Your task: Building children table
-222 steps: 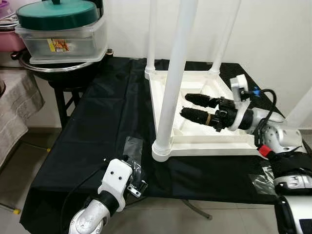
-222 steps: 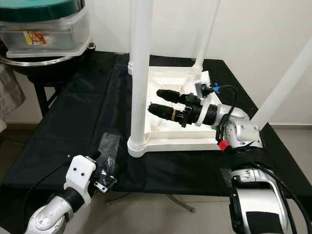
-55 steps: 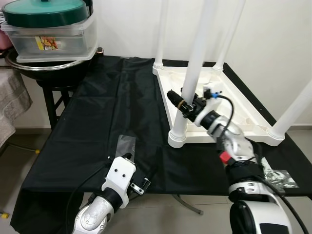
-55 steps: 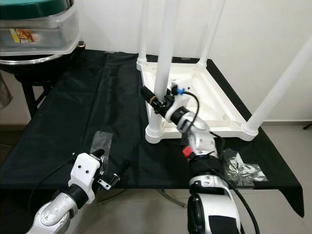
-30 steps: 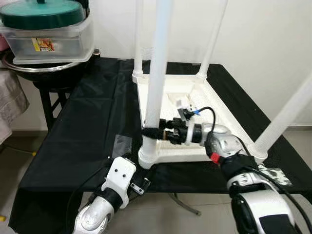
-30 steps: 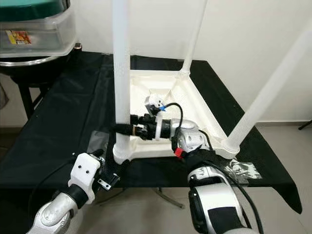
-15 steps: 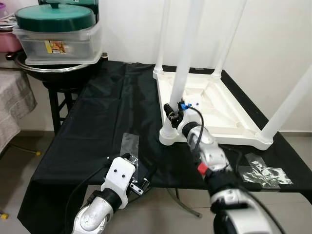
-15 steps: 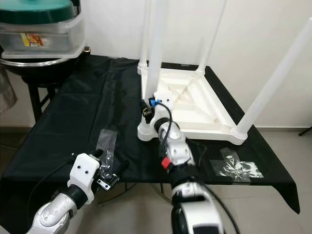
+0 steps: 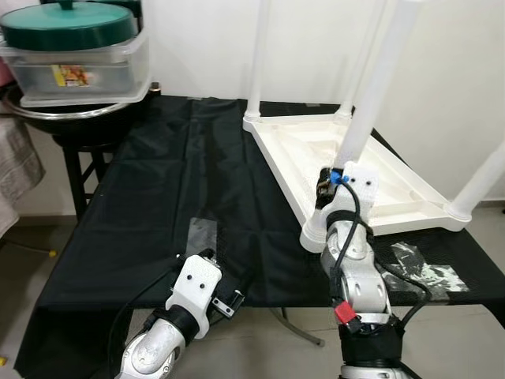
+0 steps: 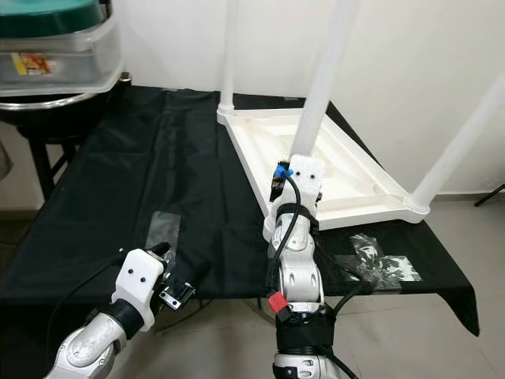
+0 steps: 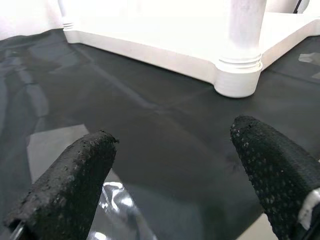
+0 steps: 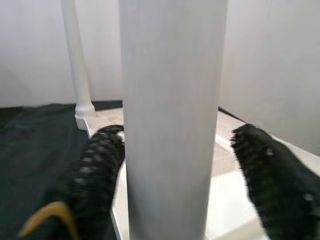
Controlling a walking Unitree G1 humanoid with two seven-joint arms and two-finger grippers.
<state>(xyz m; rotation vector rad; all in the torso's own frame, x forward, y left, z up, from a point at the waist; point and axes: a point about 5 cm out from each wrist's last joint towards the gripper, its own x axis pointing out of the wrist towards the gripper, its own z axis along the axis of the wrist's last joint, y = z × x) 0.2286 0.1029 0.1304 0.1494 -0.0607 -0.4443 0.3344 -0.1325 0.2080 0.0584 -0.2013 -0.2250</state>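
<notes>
A white children's table lies upside down on the black-covered worktop, its legs pointing up. The nearest leg rises from the corner socket close to the front edge. My right gripper reaches straight forward from below and is open around this leg just above the socket. In the right wrist view the leg stands between the two black fingers. My left gripper hovers low at the front edge, left of that corner. It is open and holds nothing.
A clear box with a green lid sits on a metal basin at the back left. A crumpled plastic bag lies right of the near corner. A clear plastic patch lies on the cloth ahead of my left gripper.
The view has shifted. The table has swung, its near corner now further right and closer to the front edge. My right gripper is open around the leg; the left gripper stays put.
</notes>
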